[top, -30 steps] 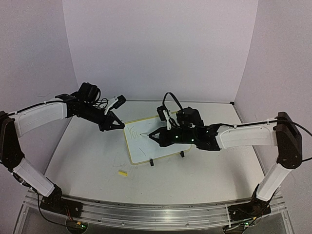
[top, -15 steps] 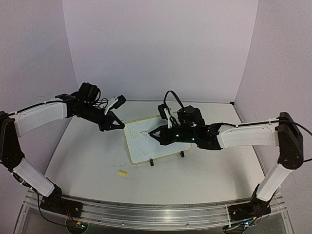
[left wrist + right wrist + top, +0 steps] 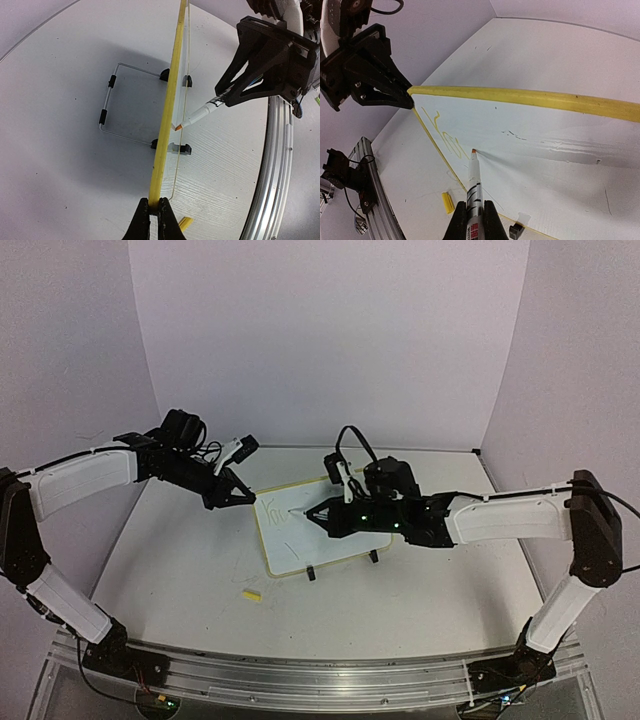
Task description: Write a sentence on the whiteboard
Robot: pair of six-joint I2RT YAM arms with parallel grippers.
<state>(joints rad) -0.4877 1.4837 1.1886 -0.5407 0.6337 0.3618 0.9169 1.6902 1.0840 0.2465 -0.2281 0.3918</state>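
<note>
Well, the whiteboard (image 3: 292, 548) stands tilted on its black feet near the middle of the bench (image 3: 180, 560), and I have both tools on it. My left tool (image 3: 150, 209) is pinched tight on the board's yellow rim at its upper left corner. My right tool (image 3: 472, 211) is clamped on the marker (image 3: 474, 177), whose tip sits at the white face just right of the first yellowish strokes of the sentence (image 3: 444, 136).

My worry is pressure. If I push too hard, the board may rock back on its wire stand (image 3: 111, 107) or slip out of that thin pinch, and the line would go crooked. The ink looks very faint, so too light a touch could leave gaps. The marker may also twist in the grip if I drag it sideways.

The left tool sits close to the writing, so a stroke back toward that corner risks a knock. A small yellow cap (image 3: 251, 594) lies on the bench in front, apart from the board.
</note>
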